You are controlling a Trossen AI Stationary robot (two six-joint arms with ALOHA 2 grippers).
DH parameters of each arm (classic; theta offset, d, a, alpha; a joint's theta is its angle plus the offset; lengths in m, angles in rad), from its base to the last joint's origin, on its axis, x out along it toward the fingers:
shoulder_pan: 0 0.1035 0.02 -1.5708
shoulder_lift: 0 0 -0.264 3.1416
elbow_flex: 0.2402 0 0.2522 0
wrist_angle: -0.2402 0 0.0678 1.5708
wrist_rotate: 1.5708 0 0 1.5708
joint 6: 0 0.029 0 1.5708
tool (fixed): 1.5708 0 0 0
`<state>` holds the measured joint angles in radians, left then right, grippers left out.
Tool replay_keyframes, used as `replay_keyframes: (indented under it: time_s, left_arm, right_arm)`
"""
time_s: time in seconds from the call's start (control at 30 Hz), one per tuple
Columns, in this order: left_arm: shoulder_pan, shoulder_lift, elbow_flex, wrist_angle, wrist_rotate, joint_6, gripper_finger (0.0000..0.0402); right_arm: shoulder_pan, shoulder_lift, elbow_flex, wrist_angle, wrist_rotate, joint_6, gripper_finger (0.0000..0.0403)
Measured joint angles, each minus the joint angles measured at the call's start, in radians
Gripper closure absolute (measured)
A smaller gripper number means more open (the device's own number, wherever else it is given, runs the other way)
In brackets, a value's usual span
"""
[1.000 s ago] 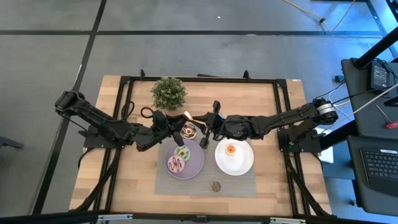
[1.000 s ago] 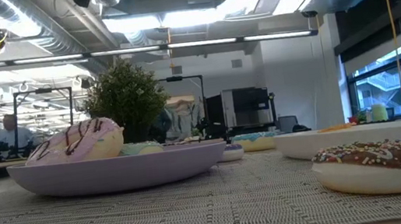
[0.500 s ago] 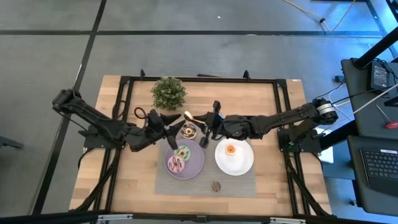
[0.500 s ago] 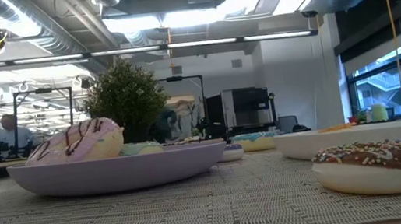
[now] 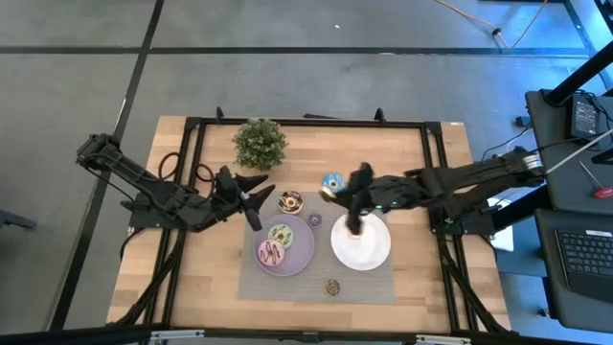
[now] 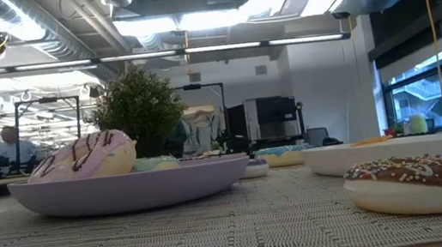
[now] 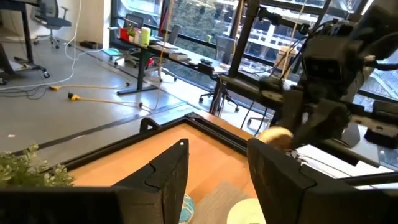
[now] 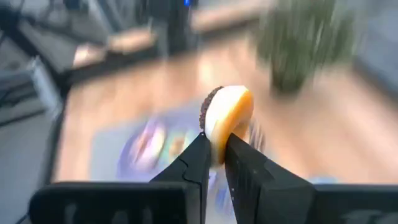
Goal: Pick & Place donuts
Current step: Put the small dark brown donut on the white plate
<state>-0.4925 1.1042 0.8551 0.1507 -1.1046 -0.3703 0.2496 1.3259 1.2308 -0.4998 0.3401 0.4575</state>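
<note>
right wrist view: right claw (image 8: 214,152) pinches a tan, seemingly dark-iced donut (image 8: 227,119).

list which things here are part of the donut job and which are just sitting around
Job: pink striped donut, green-iced donut, blue-iced donut, dark brown donut, small purple donut, chocolate sprinkled donut, tan-bottomed donut gripped by the right gripper, round lilac plate, round white plate.
Just there: green potted plant, grey woven mat.
</note>
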Motion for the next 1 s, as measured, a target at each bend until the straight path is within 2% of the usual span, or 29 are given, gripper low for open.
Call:
replay_keyframes:
  time_s: [0.07, 0.17, 0.3, 0.47, 0.6, 0.7, 1.0]
  left_arm:
    - [0.007, 0.003, 0.0, 0.003, 0.001, -0.017, 0.0239]
    - [0.02, 0.009, 0.0, -0.006, 0.008, -0.045, 0.0237]
    - [0.042, 0.008, 0.0, -0.027, 0.069, -0.096, 0.0239]
    - [0.061, 0.008, 0.0, -0.073, 0.137, -0.174, 0.0242]
    - [0.072, 0.008, 0.0, -0.105, 0.15, -0.22, 0.0238]
    - [0.082, 0.008, 0.0, -0.106, 0.162, -0.222, 0.0237]
    - [0.102, 0.008, 0.0, -0.133, 0.237, -0.27, 0.0242]
  right_arm:
    - [0.014, -0.046, -0.002, -0.153, -0.086, 0.08, 0.0354]
    - [0.046, -0.099, -0.031, -0.308, -0.139, 0.191, 0.0354]
    - [0.094, -0.144, -0.129, -0.348, -0.161, 0.319, 0.0354]
    - [0.142, -0.161, -0.32, -0.231, -0.198, 0.469, 0.0353]
    - [0.162, -0.159, -0.463, 0.004, -0.281, 0.508, 0.0353]
    - [0.163, -0.159, -0.535, 0.136, -0.293, 0.528, 0.0353]
    - [0.162, -0.159, -0.68, 0.177, -0.291, 0.565, 0.0353]
